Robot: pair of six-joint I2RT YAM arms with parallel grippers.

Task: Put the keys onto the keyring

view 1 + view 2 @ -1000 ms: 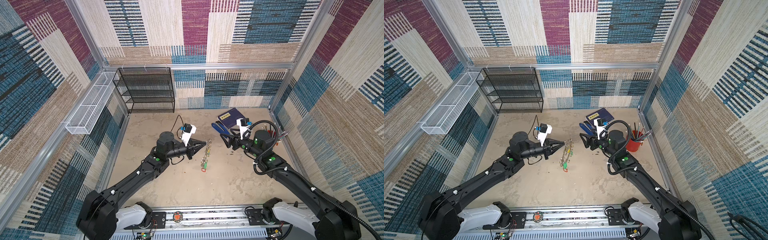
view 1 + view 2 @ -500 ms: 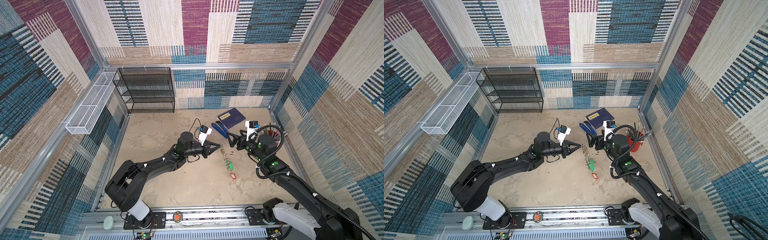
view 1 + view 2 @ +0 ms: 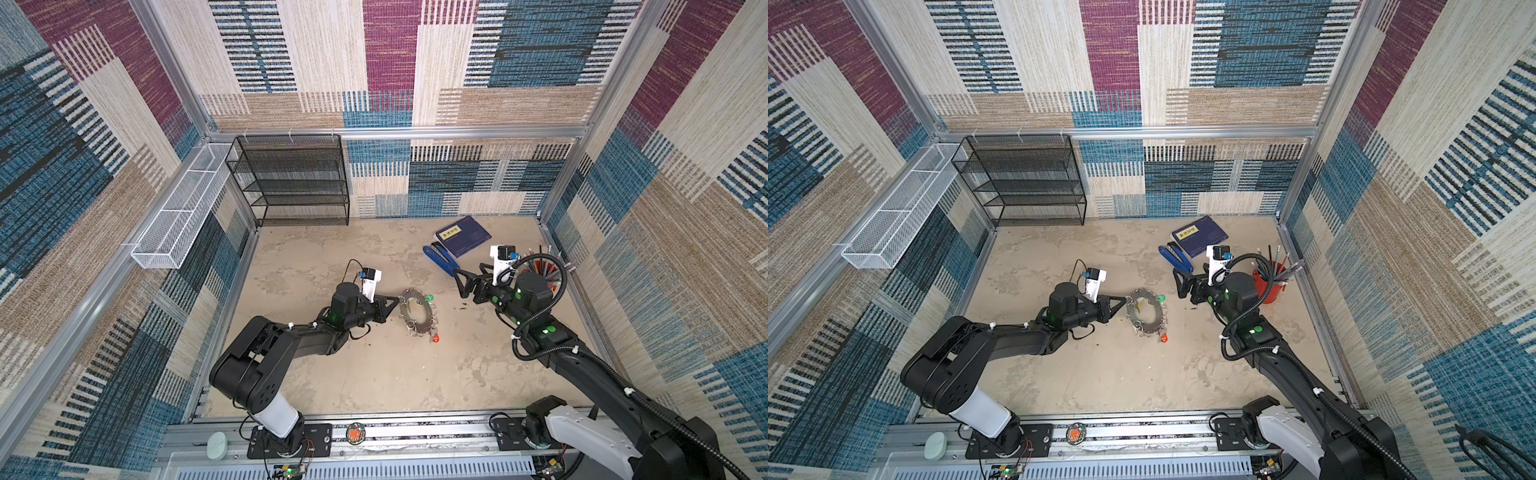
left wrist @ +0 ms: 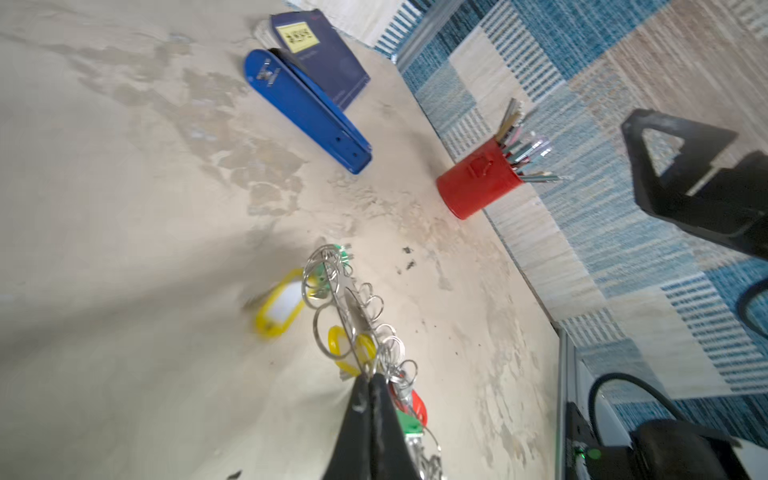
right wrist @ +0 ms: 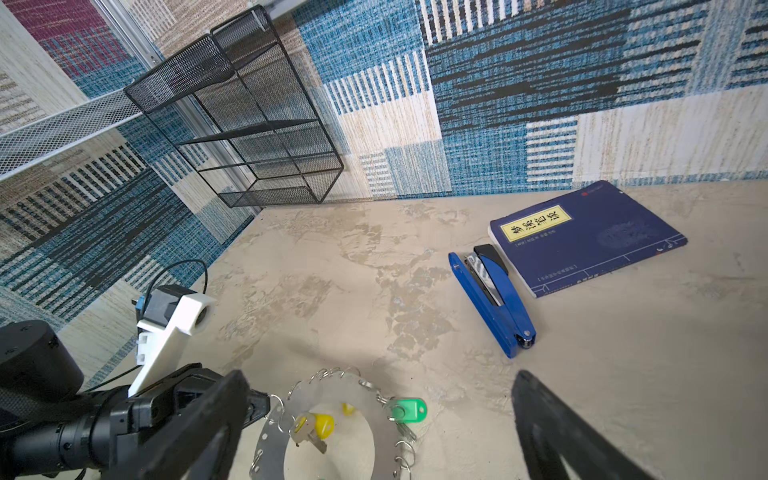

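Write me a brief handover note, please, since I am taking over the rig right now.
Left claw: shut on the rim of the keyring, at the centre of the table.
Right claw: open, empty, hovering nearby.
Green key, red key and yellow key sit at its small rings, apparently attached; no loose key in view.
Left to do: confirm every key is threaded, then release.

Grey keyring (image 5: pixel 270 440) — colour-tagged keys (image 5: pixel 409 410) round rim

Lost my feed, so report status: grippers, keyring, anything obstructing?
Left gripper shut on rim of flat grey metal keyring disc. Right gripper open, empty. Long blue stapler lies apart.
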